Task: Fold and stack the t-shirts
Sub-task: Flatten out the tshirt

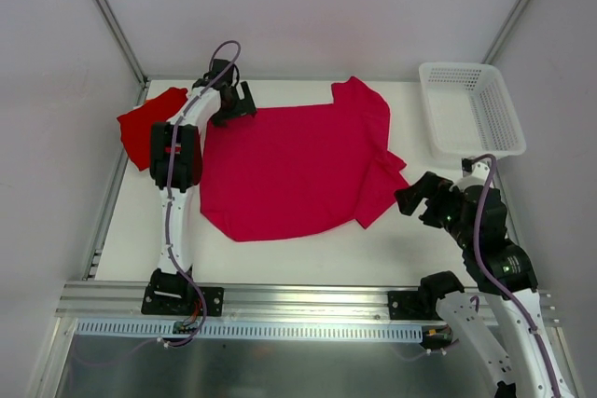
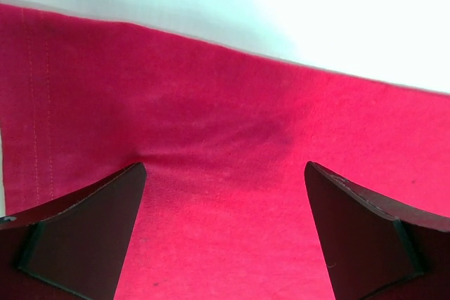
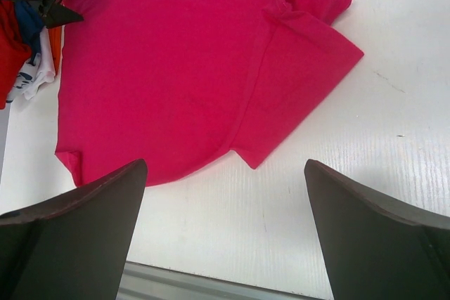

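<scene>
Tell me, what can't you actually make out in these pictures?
1. Stack of folded t-shirts: the top view shows only the red one on top, with its right side behind the left arm. The right wrist view cuts the stack off at the left edge, so there is no counting them.
2. Magenta t-shirt: the left wrist view is too close to tell which part it shows.
3. Left fingers: whether they touch the cloth is unclear.

White table (image 1: pixel 308 253) bears magenta t-shirt (image 1: pixel 289 170), t-shirt pile (image 1: pixel 149 126), basket (image 1: pixel 471 114).
</scene>
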`<action>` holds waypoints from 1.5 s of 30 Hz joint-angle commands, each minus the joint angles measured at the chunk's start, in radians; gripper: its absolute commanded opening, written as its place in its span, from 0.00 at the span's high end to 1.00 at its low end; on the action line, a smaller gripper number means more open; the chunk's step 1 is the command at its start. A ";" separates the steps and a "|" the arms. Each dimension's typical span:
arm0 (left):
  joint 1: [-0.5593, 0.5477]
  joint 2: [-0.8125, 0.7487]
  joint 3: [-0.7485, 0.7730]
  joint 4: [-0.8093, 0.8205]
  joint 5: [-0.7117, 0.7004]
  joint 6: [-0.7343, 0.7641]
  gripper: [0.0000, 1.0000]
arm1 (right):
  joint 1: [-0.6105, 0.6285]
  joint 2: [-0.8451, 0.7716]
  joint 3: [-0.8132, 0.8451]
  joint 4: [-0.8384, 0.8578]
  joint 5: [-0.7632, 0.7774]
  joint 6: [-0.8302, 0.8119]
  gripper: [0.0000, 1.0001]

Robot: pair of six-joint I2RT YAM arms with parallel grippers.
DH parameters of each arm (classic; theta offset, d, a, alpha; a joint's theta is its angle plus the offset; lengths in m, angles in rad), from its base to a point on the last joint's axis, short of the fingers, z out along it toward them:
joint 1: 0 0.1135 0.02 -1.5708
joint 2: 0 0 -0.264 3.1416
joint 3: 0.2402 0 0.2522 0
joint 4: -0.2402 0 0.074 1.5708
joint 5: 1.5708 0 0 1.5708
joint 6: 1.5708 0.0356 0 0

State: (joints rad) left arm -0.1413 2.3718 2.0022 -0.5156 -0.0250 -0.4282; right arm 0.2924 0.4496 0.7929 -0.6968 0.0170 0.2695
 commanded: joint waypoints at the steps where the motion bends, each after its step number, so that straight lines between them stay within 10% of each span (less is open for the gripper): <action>1: 0.035 0.087 0.104 -0.072 0.083 -0.026 0.01 | 0.005 0.027 0.052 0.006 0.021 -0.024 0.01; 13: 0.072 0.096 0.488 -0.051 0.217 -0.018 0.01 | 0.005 0.124 -0.081 0.120 0.006 -0.035 0.01; 20: 0.020 -0.412 0.132 0.043 0.215 -0.049 0.01 | 0.005 0.231 -0.271 0.250 0.048 0.068 0.00; 32: -0.115 -1.198 -0.935 0.124 -0.019 -0.069 0.01 | 0.005 0.297 -0.449 0.502 0.051 0.162 0.07; 45: -0.176 -1.586 -1.335 0.141 0.005 -0.138 0.01 | 0.005 0.707 -0.377 0.793 0.000 0.152 0.45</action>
State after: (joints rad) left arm -0.2905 0.8322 0.7227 -0.4004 -0.0116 -0.5190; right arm 0.2928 1.0977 0.3813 -0.0021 0.0357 0.4160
